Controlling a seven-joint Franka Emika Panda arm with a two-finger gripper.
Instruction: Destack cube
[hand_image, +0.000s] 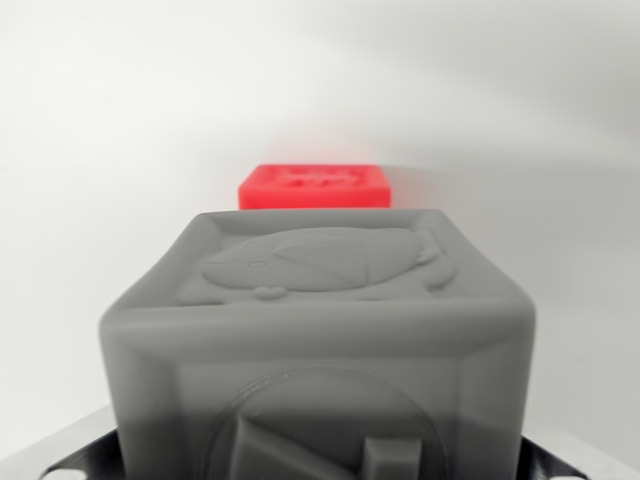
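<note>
A grey cube (320, 340) fills the lower half of the wrist view, very close to the camera, its top face embossed with a raised animal-like relief. Dark metal parts of the tool (320, 470) show at both bottom corners; it seems to be grasping the cube, though I cannot tell. Beyond, a red cube (314, 187) sits on the white counter (100, 150), well apart.
</note>
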